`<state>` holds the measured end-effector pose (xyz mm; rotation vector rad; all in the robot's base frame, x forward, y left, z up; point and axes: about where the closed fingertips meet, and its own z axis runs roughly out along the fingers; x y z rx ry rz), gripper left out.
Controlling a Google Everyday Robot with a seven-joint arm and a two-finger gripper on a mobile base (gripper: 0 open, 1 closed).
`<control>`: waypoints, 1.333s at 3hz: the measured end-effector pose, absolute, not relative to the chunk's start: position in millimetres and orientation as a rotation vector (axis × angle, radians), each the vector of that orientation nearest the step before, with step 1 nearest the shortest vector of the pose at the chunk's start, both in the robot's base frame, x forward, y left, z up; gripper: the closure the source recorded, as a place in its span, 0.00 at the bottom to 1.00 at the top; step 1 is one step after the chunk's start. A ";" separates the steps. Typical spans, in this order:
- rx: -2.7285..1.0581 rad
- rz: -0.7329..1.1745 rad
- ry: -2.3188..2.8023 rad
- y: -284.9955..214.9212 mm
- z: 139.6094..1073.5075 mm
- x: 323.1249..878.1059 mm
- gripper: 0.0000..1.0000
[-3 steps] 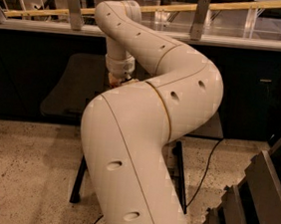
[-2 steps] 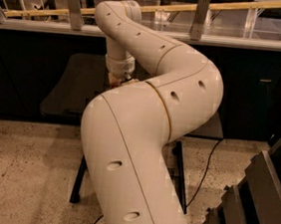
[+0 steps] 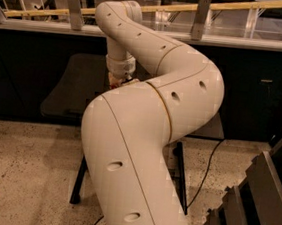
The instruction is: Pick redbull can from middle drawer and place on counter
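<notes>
The arm (image 3: 142,150) is filling the near field, rising from six o'clock and bending back toward eleven o'clock; a dark stepped structure (image 3: 256,207) is sitting at four o'clock, and a black cable (image 3: 208,167) is trailing over the speckled floor (image 3: 24,172); beyond these, near the centre, the gripper (image 3: 119,78) is hanging below the wrist over a dark table (image 3: 73,87), mostly hidden behind the elbow, so I cannot tell whether it is apart, together or clamped on anything; a small reddish patch just under it, toward ten o'clock, may be the redbull can (image 3: 114,84), though too little is showing to be sure; the stepped structure is a set of drawers; farthest off, the counter ledge (image 3: 249,43) is running across twelve o'clock. Going by its kind, the can is probably going to feel light, stiff-walled yet easy to dent, and smooth enough to slip; gripping it across the middle of the body, upright and with a moderate squeeze, is looking safest.
</notes>
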<state>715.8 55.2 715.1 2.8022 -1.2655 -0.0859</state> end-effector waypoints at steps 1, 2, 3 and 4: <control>2.802 -0.086 -1.266 55.3 715.1 715.8 0.00; 2.802 -0.085 -1.266 55.2 715.1 715.9 0.00; 2.810 -0.047 -1.292 53.1 720.3 722.3 0.00; 2.832 0.024 -1.311 52.3 736.6 731.2 0.00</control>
